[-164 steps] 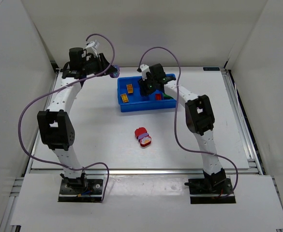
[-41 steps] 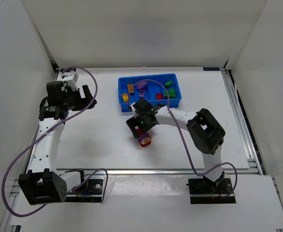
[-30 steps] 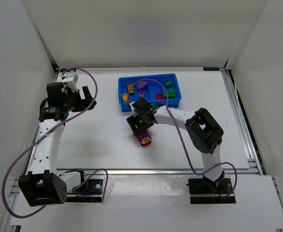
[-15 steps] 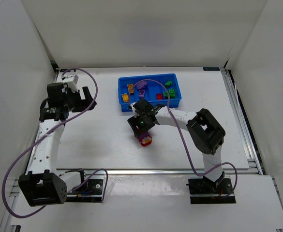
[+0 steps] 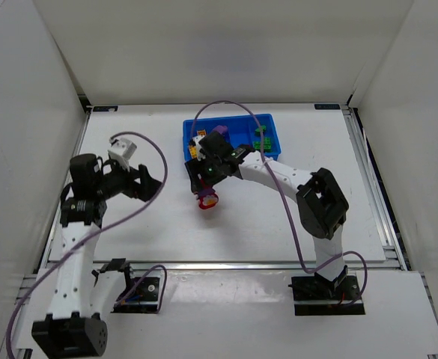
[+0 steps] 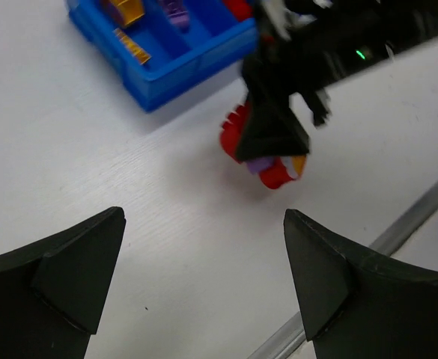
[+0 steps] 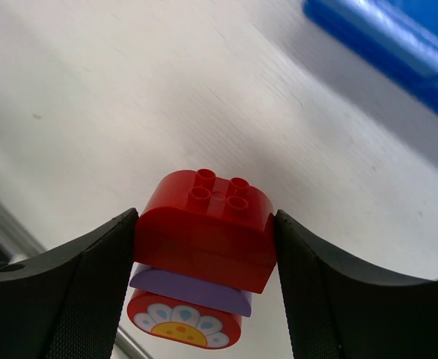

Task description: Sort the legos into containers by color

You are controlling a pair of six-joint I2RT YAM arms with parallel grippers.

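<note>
I have the red-and-purple stack [image 6: 263,157] pinched in the right gripper [image 7: 204,228]. The fingers are roughly a quarter closed and press flat on both sides of its red top block. A purple layer and a flower-printed red piece hang below. From the wrist view it looks lifted clear of the table [image 5: 151,142], just near of the left near corner of the blue tray [image 6: 175,75].

In the tray I can make out yellow-orange bricks [image 6: 131,51] in the leftmost compartment and a purple brick [image 6: 175,10] in the next. A red brick [image 6: 237,7] sits to its right, and green bricks [image 5: 263,140] are at the right end. I see no other loose brick on the table, so I judge this stack to be the last piece and the sort nearly done. What is left is to carry it over the near wall and release it. As it is two-coloured, red or purple must be chosen, or it must be pulled apart.

The left gripper [image 6: 202,217] stands wide open and empty, left of the stack and well apart, facing it. The right arm's cable [image 5: 226,105] loops over the tray's far edge. Its forearm lies across the tray and hides part of the compartments from above.
</note>
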